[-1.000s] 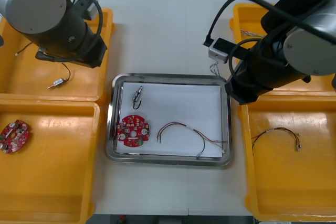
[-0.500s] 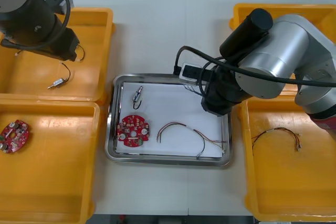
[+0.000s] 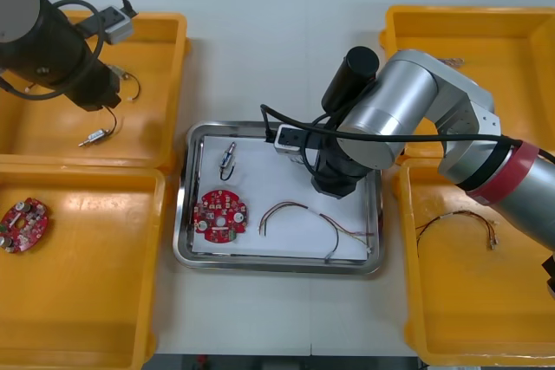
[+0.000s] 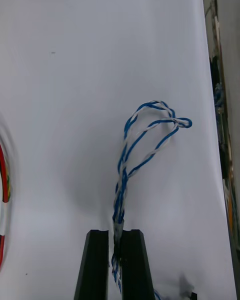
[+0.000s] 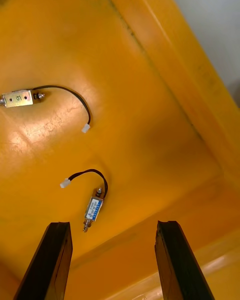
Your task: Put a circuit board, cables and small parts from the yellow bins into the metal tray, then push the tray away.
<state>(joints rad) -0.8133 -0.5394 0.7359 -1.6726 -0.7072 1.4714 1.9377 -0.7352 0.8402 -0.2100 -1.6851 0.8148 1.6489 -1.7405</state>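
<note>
My right gripper (image 4: 115,236) is shut on a twisted blue and white cable (image 4: 150,142), whose loop hangs just above the white floor of the metal tray (image 3: 184,205). In the front view the right arm (image 3: 381,119) reaches over the tray's far right part. The tray holds a round red circuit board (image 3: 219,214), a small metal part (image 3: 227,159) with a black lead, and a red and yellow cable (image 3: 316,221). My left gripper (image 5: 112,227) stands open above the far left yellow bin (image 3: 165,32), over a small metal part (image 5: 94,207).
Another small metal part (image 5: 17,98) lies farther off in that bin. The near left bin (image 3: 78,301) holds a second circuit board (image 3: 23,223). A cable (image 3: 460,224) lies in the near right bin (image 3: 468,301). The far right bin (image 3: 434,23) stands behind the right arm.
The right arm has swung from the far right bin to over the tray, carrying the blue and white cable. The left arm has drawn back to the left over the far left bin.
</note>
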